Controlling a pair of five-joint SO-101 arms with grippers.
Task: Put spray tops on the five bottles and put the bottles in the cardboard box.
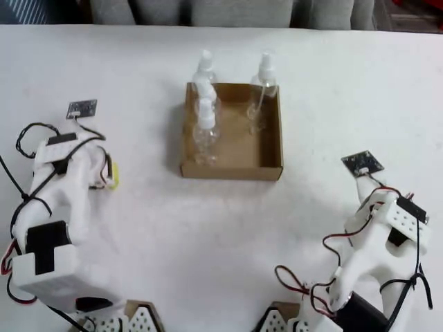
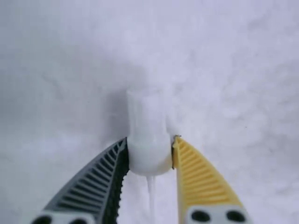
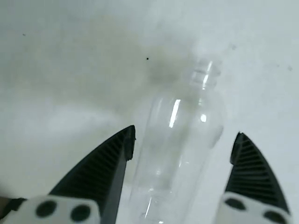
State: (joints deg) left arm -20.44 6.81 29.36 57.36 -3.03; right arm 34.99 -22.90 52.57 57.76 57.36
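Note:
My left gripper [image 2: 149, 142] is shut on a white spray top [image 2: 148, 126], its grey and yellow fingers [image 2: 196, 172] pressing on either side just above the white table; the thin tube hangs from the top. In the high view the left gripper [image 1: 109, 173] sits at the table's left, well away from the cardboard box [image 1: 232, 169]. My right gripper [image 3: 184, 135] stands open over a clear bottle [image 3: 180, 144] lying on the table with a bare neck, one black finger on each side and not touching it. Several clear bottles [image 1: 205, 128] with spray tops stand in the box.
The box lies in the middle of the table toward the back. The right arm [image 1: 377, 235] is at the front right corner and the left arm [image 1: 59, 207] along the left edge, both with loose cables. Grey chairs [image 1: 208, 10] line the far edge.

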